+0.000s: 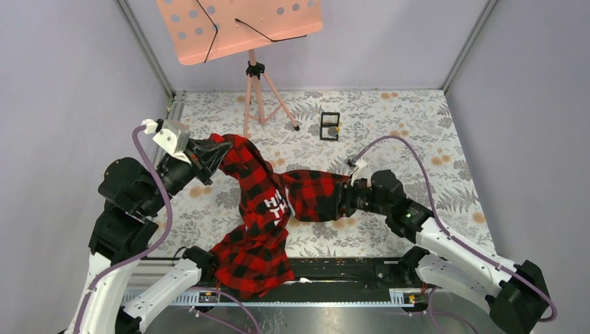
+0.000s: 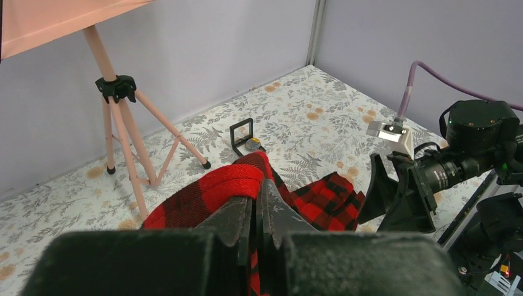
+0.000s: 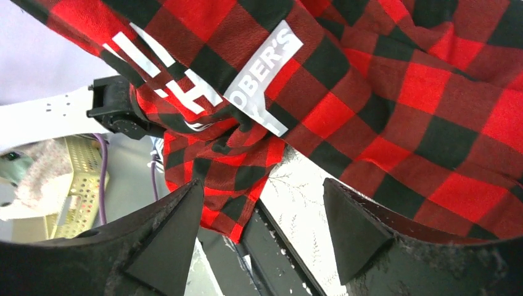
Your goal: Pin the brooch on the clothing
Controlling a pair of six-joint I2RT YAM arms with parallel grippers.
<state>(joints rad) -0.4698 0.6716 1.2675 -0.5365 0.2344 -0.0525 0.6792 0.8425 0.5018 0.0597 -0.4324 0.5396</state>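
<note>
There is one red-and-black checked shirt [image 1: 261, 202], one tiny round brooch [image 2: 253, 145], one small black frame box [image 1: 330, 125], one pink stand [image 1: 240, 28] on three legs, and two grippers, the left gripper [image 1: 217, 154] and the right gripper [image 1: 341, 198].

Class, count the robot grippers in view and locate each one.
2. The left gripper is shut on the shirt, at its far-left end; the right gripper stands open at its right end. None seems hidden.
</note>
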